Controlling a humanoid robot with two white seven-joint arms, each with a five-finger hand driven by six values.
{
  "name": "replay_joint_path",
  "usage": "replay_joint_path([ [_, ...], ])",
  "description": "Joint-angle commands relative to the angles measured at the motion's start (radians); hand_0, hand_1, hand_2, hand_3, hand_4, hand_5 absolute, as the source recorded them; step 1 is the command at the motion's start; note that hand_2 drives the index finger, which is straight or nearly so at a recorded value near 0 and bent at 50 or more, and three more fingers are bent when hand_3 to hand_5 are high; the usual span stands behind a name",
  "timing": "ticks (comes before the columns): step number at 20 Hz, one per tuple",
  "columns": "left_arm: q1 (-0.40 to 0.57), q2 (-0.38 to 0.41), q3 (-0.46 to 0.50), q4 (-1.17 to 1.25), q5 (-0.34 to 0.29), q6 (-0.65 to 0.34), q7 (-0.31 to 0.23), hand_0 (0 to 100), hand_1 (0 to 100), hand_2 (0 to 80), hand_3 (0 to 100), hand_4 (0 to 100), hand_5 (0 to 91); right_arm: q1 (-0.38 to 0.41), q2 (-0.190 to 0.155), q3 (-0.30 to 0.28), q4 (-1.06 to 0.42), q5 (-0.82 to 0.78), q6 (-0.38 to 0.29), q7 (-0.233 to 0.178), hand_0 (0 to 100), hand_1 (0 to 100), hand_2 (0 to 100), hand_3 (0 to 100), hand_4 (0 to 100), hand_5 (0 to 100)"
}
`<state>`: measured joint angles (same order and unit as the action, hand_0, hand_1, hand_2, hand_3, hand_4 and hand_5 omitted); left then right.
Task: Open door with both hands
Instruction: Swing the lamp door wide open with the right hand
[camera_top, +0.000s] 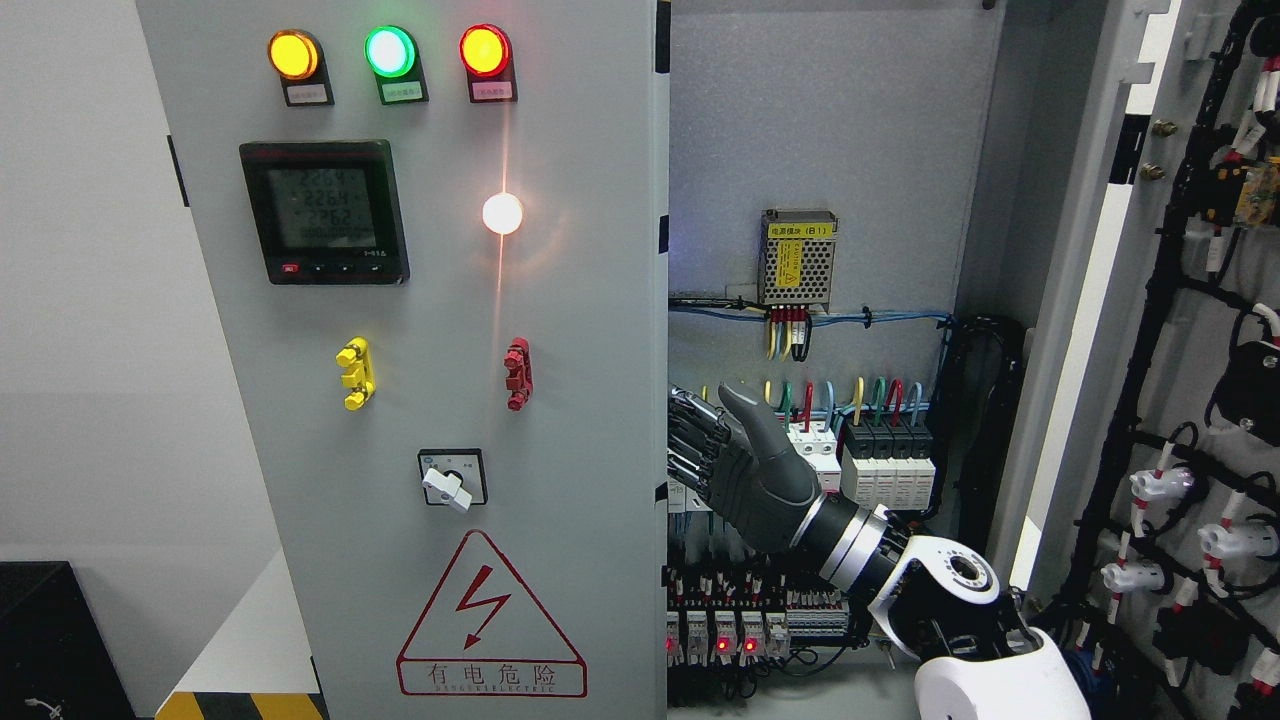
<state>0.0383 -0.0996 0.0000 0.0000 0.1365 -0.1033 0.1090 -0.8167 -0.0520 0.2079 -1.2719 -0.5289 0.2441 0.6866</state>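
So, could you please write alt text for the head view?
The right hand reaches to the inner edge of the left door of a grey electrical cabinet; its fingers touch that edge. The right door is open, showing breakers.

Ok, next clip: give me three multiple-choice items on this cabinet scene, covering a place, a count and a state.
1. Where is the right hand?
A. at the left door's inner edge
B. on the rotary switch
C. on the meter

2. How many round lamps are in the top row?
A. two
B. three
C. five

3. The right door is:
A. shut
B. swung open
C. missing

Answers: 1 A, its fingers reach that edge; 2 B, yellow, green, red; 3 B, the inner wiring shows.
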Motion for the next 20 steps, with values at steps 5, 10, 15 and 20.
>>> replay_joint_path([
  [5, 0.0, 0.0, -0.032, -0.008, 0.0, 0.0, 0.0, 0, 0, 0.0, 0, 0, 0.0, -0.012, 0.0, 0.018, 0.005, 0.0, -0.005, 0.001, 19, 0, 0, 0, 0, 0],
  [10, 0.0, 0.0, -0.032, -0.008, 0.0, 0.0, 0.0, 0, 0, 0.0, 0, 0, 0.0, -0.019, 0.001, 0.016, 0.011, 0.0, -0.006, 0.001, 19, 0, 0, 0, 0, 0],
  [15, 0.0, 0.0, -0.032, -0.008, 0.0, 0.0, 0.0, 0, 0, 0.0, 0, 0, 0.0, -0.016, 0.0, 0.007, 0.006, -0.002, -0.008, 0.001, 19, 0, 0, 0, 0, 0],
  [20, 0.0, 0.0, -0.032, -0.008, 0.0, 0.0, 0.0, 0, 0, 0.0, 0, 0, 0.0, 0.005, -0.002, 0.018, -0.017, -0.048, -0.009, 0.001, 19, 0, 0, 0, 0, 0],
])
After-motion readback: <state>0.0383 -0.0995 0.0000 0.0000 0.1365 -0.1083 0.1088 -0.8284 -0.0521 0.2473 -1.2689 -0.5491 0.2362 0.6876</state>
